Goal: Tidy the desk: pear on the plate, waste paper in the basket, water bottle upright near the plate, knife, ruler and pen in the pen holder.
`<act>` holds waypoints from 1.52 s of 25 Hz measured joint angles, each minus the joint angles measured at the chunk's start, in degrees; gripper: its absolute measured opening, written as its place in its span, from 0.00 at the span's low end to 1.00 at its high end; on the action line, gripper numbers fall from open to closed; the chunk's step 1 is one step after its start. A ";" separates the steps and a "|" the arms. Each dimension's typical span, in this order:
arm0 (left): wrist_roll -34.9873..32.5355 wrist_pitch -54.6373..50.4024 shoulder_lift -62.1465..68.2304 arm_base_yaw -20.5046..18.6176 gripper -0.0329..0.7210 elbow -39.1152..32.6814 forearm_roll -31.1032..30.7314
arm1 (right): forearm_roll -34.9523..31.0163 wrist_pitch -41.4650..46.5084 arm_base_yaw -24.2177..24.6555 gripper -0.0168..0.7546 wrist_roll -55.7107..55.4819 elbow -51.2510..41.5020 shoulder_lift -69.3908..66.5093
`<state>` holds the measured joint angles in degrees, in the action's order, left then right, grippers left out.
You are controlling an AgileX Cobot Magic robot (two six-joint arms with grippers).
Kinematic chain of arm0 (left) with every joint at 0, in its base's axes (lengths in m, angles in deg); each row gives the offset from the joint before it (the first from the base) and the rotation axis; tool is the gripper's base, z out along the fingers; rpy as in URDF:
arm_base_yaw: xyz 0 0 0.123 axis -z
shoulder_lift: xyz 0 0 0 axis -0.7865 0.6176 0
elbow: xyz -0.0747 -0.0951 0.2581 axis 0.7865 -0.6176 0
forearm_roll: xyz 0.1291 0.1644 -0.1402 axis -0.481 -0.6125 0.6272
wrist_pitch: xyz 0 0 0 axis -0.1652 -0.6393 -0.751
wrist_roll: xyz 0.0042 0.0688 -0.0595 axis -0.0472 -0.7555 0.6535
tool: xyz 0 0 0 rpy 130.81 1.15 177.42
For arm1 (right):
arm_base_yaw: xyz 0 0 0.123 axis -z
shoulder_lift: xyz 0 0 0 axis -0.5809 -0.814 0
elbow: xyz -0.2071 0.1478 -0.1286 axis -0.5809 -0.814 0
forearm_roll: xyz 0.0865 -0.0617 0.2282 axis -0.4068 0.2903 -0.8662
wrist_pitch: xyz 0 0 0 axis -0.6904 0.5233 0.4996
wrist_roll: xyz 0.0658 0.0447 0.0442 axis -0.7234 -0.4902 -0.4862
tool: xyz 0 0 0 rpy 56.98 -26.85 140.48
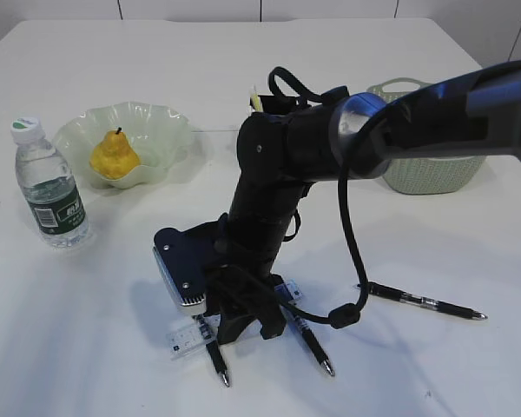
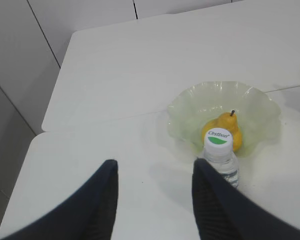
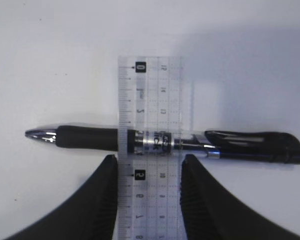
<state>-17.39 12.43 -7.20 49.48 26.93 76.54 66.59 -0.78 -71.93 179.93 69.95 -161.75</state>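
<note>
- Right hand [image 3: 149,172]: lowered to the tabletop [image 1: 87,347] at the near edge, its two fingers [image 3: 97,200] straddling the long edges of the ruler [image 3: 150,115]. The gap is narrow, no wider than the ruler, and the pads already press on it. This reads as the pick-up step for the ruler.
- Ruler: clear plastic, lying flat across a black pen [image 3: 90,137], which runs crosswise just beyond the fingertips. Judged risk: the closed grip may drag the pen along.
- Second pen [image 1: 311,340]: beside the hand on the tabletop, tip toward the near edge. A third pen [image 1: 421,302] lies farther to the hand's right, well apart.
- Left hand [image 2: 155,192]: raised above the left of the tabletop, fingers moderately wide and holding nothing, seemingly parked clear of the working arm.
- Water bottle [image 2: 221,159]: upright just beyond the left hand, next to the plate [image 2: 260,105], so that step looks done.
- Pear [image 1: 114,155]: resting in the plate, stem up, also in its place.
- Basket [image 1: 434,175]: far beyond the right hand, partly hidden by the arm; its contents cannot be seen.
- Pen holder: not identifiable, probably behind the arm.
</note>
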 joint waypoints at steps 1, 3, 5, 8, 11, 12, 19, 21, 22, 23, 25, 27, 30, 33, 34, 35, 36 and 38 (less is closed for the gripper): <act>0.00 0.00 0.00 0.00 0.50 0.00 0.00 | 0.00 0.00 0.00 0.38 -0.13 0.00 0.00; 0.00 0.00 0.00 0.00 0.50 0.00 0.10 | 0.48 -0.09 0.00 0.38 -0.81 0.00 0.00; 0.00 0.00 0.00 0.00 0.50 0.00 0.20 | 1.28 -0.26 0.00 0.38 -1.73 0.00 0.00; 0.00 0.00 0.00 0.00 0.50 0.00 0.20 | 1.65 -0.26 0.00 0.38 -2.60 0.00 0.00; 0.00 0.00 0.00 0.00 0.50 0.00 0.31 | 1.78 -0.26 0.00 0.38 -3.42 0.00 0.00; 0.00 0.00 0.00 0.00 0.50 0.00 0.41 | 1.78 -0.26 0.00 0.38 -3.53 0.00 0.00; 0.00 0.00 0.00 0.00 0.50 0.00 0.41 | 1.87 1.69 0.00 0.38 -5.44 1.80 0.00; 0.00 0.00 0.00 0.00 0.50 0.00 0.41 | 2.09 2.99 0.00 0.38 -6.42 3.04 0.00; 0.00 0.00 0.00 0.00 0.50 0.00 0.41 | 2.10 3.60 0.00 0.38 -6.66 3.69 0.00; 0.00 0.00 0.00 0.00 0.50 0.00 0.41 | 2.20 3.99 0.00 0.38 -6.78 4.18 0.00; 0.00 0.00 0.00 0.00 0.50 0.00 0.41 | 2.23 4.64 0.00 0.38 -7.18 4.82 0.00; 0.00 0.00 0.00 0.00 0.50 0.00 0.53 | 2.32 4.86 0.00 0.38 -7.33 4.92 0.00; 0.00 0.00 0.00 0.00 0.50 0.00 0.53 | 3.02 4.89 0.00 0.38 -8.12 4.92 0.00; 0.00 0.00 0.00 0.00 0.50 0.00 0.79 | 3.44 4.99 0.00 0.38 -9.35 5.17 0.00; 0.00 0.00 0.00 0.00 0.50 0.00 0.86 | 3.51 4.99 0.00 0.38 -10.04 5.65 0.00; 0.00 0.00 0.00 0.00 0.50 0.00 1.13 | 3.59 4.99 0.00 0.38 -10.50 6.11 0.00; 0.00 0.00 0.00 0.00 0.50 0.00 1.17 | 3.59 5.01 0.00 0.38 -11.17 6.61 0.00; 0.00 0.00 0.00 0.00 0.50 0.00 1.39 | 3.59 5.24 0.00 0.38 -12.17 7.94 0.00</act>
<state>-17.39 12.43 -7.20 49.48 26.93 77.92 70.18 4.46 -71.93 167.76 77.90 -161.75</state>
